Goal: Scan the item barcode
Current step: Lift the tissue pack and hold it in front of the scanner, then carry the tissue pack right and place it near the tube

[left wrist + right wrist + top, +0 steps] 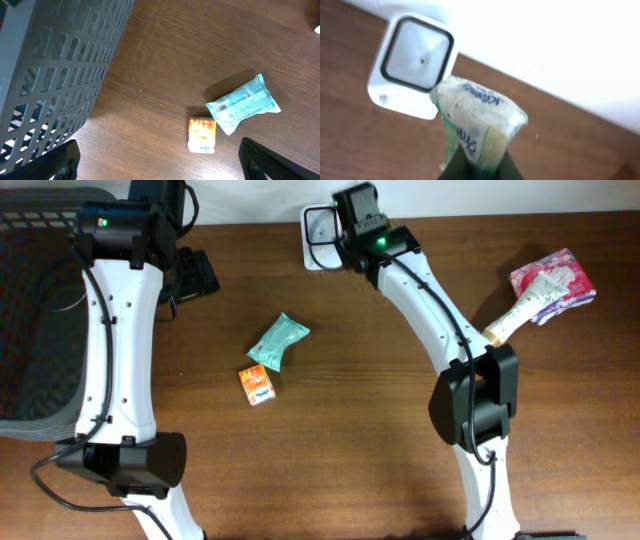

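A white and green packet (477, 125) with blue lettering is pinched at its lower end in my right gripper (480, 167), which is shut on it. Its top sits just in front of the white barcode scanner (412, 65) with the dark-framed window. From overhead, my right gripper (350, 240) is at the back of the table beside the scanner (318, 225), and the held packet is hidden under the arm. My left gripper (160, 170) hangs open above bare table with nothing between its fingers (270, 162).
A teal packet (277, 340) and a small orange box (257, 383) lie mid-table; in the left wrist view they are the packet (243, 103) and box (202, 134). A dark mesh basket (40, 310) fills the left side. A pink package (550, 280) lies far right.
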### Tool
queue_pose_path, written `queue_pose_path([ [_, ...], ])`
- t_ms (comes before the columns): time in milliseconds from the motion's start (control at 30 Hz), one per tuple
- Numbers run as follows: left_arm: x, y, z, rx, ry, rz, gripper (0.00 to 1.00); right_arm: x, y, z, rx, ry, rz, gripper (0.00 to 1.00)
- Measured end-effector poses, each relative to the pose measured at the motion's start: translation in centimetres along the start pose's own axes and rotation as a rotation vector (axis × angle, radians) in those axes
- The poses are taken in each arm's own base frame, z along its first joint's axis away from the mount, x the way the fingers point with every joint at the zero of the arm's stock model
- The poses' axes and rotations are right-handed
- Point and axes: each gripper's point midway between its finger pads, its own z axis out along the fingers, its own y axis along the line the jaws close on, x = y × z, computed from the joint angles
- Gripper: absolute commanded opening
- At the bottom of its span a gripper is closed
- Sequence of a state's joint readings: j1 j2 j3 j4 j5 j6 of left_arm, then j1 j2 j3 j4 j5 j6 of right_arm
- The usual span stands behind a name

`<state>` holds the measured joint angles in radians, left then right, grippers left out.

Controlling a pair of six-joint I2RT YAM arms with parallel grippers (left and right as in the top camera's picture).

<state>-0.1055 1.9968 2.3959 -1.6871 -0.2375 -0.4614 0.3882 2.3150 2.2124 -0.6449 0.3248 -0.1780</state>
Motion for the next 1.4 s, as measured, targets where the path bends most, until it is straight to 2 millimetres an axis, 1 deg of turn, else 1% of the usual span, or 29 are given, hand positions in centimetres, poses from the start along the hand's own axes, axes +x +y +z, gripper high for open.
queue_pose_path([
  [33,0.0,0.0,0.0,0.001,0.001,0.0,0.99,-1.4,0.0,0.0,-0.003,-0.059,-0.025,0.04],
  [67,0.0,0.0,0.0,0.0,0.001,0.001,0.99,-3.5,0.0,0.2,0.005,-0.147,-0.083,0.04],
  [133,0.0,0.0,0.0,0.0,0.001,0.0,0.99,-5.3,0.4,1.7,0.034,-0.247,-0.191,0.04],
  [200,0.0,0.0,0.0,0.001,-0.002,0.0,0.99,-5.1,1.4,3.9,0.039,-0.282,-0.25,0.04],
  [233,0.0,0.0,0.0,0.001,0.0,0.0,0.99,-4.6,2.5,5.4,0.023,-0.293,-0.288,0.04],
  [267,0.0,0.0,0.0,0.0,0.0,0.0,0.99,-4.2,3.4,6.5,0.006,-0.309,-0.325,0.04],
  [367,0.0,0.0,0.0,0.0,0.0,0.0,0.99,-4.7,3.8,6.7,0.005,-0.344,-0.367,0.04],
  [467,0.0,0.0,0.0,0.0,0.0,0.0,0.99,-4.5,3.9,6.9,0.008,-0.34,-0.397,0.04],
  [533,0.0,0.0,0.0,0.0,0.0,0.0,0.99,-4.1,3.6,7.3,0.009,-0.32,-0.269,0.04],
  [600,0.0,0.0,0.0,0.0,0.0,0.0,0.99,-2.9,2.6,7.7,-0.004,-0.267,-0.063,0.04],
  [633,0.0,0.0,0.0,0.001,0.0,0.0,0.99,-1.1,1.7,8.0,-0.018,-0.189,0.035,0.04],
  [667,0.0,0.0,0.0,0.001,0.0,0.0,0.99,0.6,-0.1,7.8,-0.016,-0.111,0.125,0.04],
  [700,0.0,0.0,0.0,0.0,-0.001,0.0,0.99,2.1,-3.6,7.1,0.023,-0.04,0.242,0.04],
  [733,0.0,0.0,0.0,0.0,-0.001,0.0,0.99,4.5,-8.1,5.8,0.092,0.054,0.362,0.04],
  [767,0.0,0.0,0.0,0.0,-0.001,0.0,0.99,8.0,-13.8,3.9,0.19,0.169,0.481,0.04],
  [800,0.0,0.0,0.0,0.001,-0.002,0.0,0.99,11.2,-18.9,2.5,0.282,0.241,0.575,0.04],
  [833,0.0,0.0,0.0,0.001,-0.001,0.0,0.99,15.3,-22.0,1.2,0.343,0.36,0.633,0.04],
  [867,0.0,0.0,0.0,0.0,0.0,0.0,0.99,18.8,-24.4,0.3,0.382,0.447,0.678,0.04],
  [900,0.0,0.0,0.0,0.0,0.0,0.0,0.99,21.0,-25.8,-0.4,0.407,0.504,0.707,0.04],
  [933,0.0,0.0,0.0,0.0,0.0,0.0,0.99,23.7,-28.0,-1.5,0.445,0.558,0.754,0.04],
  [967,0.0,0.0,0.0,0.001,0.0,0.0,0.99,25.8,-29.9,-2.4,0.479,0.594,0.801,0.04],
  [1100,0.0,0.0,0.0,0.0,0.0,0.0,0.99,31.5,-33.6,-5.5,0.538,0.714,0.895,0.04],
  [1167,0.0,0.0,0.0,0.0,0.0,0.0,0.99,32.9,-34.2,-6.3,0.547,0.747,0.916,0.05],
  [1200,0.0,0.0,0.0,0.0,0.0,0.0,0.99,33.2,-34.3,-6.5,0.536,0.751,0.932,0.13],
  [1233,0.0,0.0,0.0,0.001,0.0,0.0,0.99,33.1,-33.8,-6.3,0.505,0.753,0.944,0.33],
  [1267,0.0,0.0,0.0,0.001,0.0,0.0,0.99,32.9,-33.3,-6.0,0.473,0.752,0.955,0.44],
  [1300,0.0,0.0,0.0,0.001,0.0,0.0,0.99,32.8,-32.8,-5.9,0.445,0.756,0.964,0.58],
  [1333,0.0,0.0,0.0,0.0,0.0,0.0,0.99,32.8,-32.5,-5.9,0.432,0.761,0.969,0.64],
  [1400,0.0,0.0,0.0,0.0,0.0,0.0,0.99,33.0,-31.9,-6.2,0.413,0.783,0.975,0.68],
])
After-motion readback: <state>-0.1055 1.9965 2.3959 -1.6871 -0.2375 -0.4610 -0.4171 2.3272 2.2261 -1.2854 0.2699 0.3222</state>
